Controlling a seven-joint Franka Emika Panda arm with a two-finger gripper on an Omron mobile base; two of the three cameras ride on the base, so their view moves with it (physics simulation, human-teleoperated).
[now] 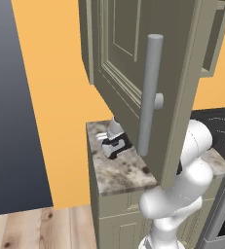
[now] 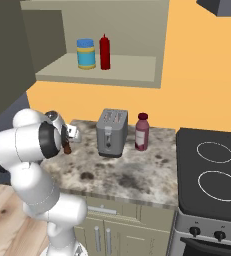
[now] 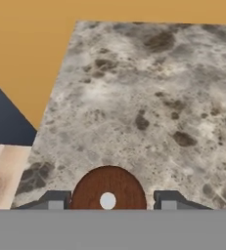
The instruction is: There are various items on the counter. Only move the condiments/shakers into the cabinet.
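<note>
The shaker [image 3: 108, 191] is sitting between your gripper [image 3: 108, 201] fingertips [image 3: 56, 200], over the near left end of the counter [image 3: 148, 97]; whether they are gripping it, you cannot tell. Farther along, a toaster [image 2: 112, 133] and a dark red bottle [image 2: 142, 132] are standing. Above, the cabinet [image 2: 104, 75] is hanging open, holding a red bottle [image 2: 105, 52] and a blue jar [image 2: 86, 54].

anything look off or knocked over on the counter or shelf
Nothing stands out. The toaster and dark red bottle stand upright on the counter; the jar and red bottle stand upright on the cabinet shelf. No spills.
</note>
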